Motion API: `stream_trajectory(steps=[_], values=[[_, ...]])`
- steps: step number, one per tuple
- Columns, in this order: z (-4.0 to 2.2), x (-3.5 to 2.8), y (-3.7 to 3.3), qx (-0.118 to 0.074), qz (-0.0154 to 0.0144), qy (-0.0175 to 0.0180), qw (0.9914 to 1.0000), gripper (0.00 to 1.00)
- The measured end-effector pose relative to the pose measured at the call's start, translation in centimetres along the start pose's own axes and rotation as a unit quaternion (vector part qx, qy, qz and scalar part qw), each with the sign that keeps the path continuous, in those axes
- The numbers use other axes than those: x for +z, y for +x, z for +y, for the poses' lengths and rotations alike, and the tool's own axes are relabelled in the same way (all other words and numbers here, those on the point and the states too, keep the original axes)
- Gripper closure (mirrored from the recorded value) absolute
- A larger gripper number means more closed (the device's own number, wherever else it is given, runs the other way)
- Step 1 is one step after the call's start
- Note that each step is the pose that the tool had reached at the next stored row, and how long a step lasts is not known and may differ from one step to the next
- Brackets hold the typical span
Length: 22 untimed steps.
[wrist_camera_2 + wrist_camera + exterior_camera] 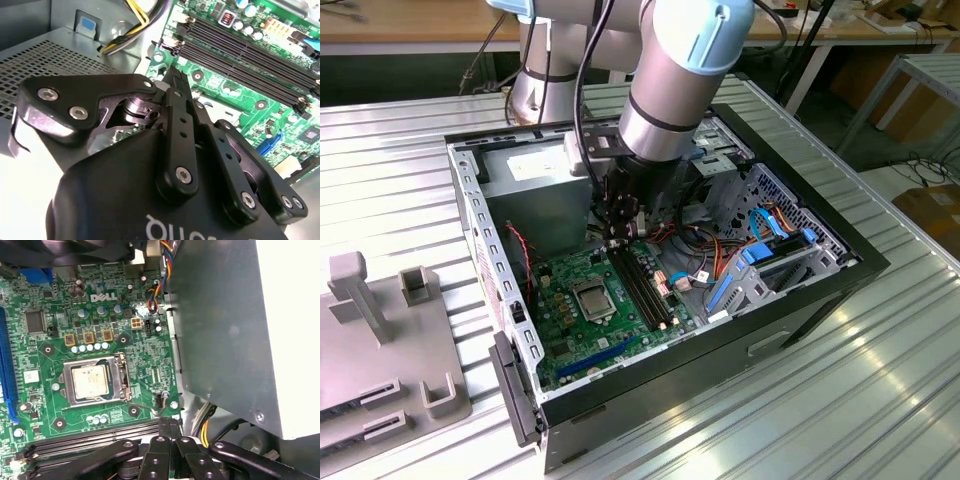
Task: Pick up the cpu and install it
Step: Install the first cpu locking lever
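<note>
Nearest you in both wrist views is the black, bolted linkage of the tool (169,424), its two slim fingers (176,82) pressed together at the tips with nothing between them, so you carry no load. The cpu (90,382), a small flat square chip with a dull silver-grey metal top, already lies inside the square silver-and-black socket frame (122,385) on the green circuit board (145,352), apart from the tool and just beyond the long black memory slots (642,285). In the exterior view the tool hangs over those slots, inside the open black computer case (820,290) that rests on the ribbed metal surface (880,400). I judge the chip seated but the frame not yet clamped, so keep your approach slow and square to the board, and stay clear of the thin wire latch lever (142,405) beside the frame. You have one cpu, one socket frame, one tool, and two memory slots as far as I can count.
</note>
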<state>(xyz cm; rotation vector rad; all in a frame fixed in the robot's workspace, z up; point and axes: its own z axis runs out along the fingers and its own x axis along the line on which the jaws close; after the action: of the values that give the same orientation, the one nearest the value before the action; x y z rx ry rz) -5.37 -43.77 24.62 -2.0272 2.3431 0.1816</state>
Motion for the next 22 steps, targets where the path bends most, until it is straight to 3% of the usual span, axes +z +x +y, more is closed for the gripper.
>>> stream_trajectory(steps=[8,22], values=[[0.32,0.07,-0.15,0.0,-0.0001,0.0,1.0,0.89],[0.43,-0.02,0.77,-0.008,0.0005,-0.0008,0.99997,0.89]])
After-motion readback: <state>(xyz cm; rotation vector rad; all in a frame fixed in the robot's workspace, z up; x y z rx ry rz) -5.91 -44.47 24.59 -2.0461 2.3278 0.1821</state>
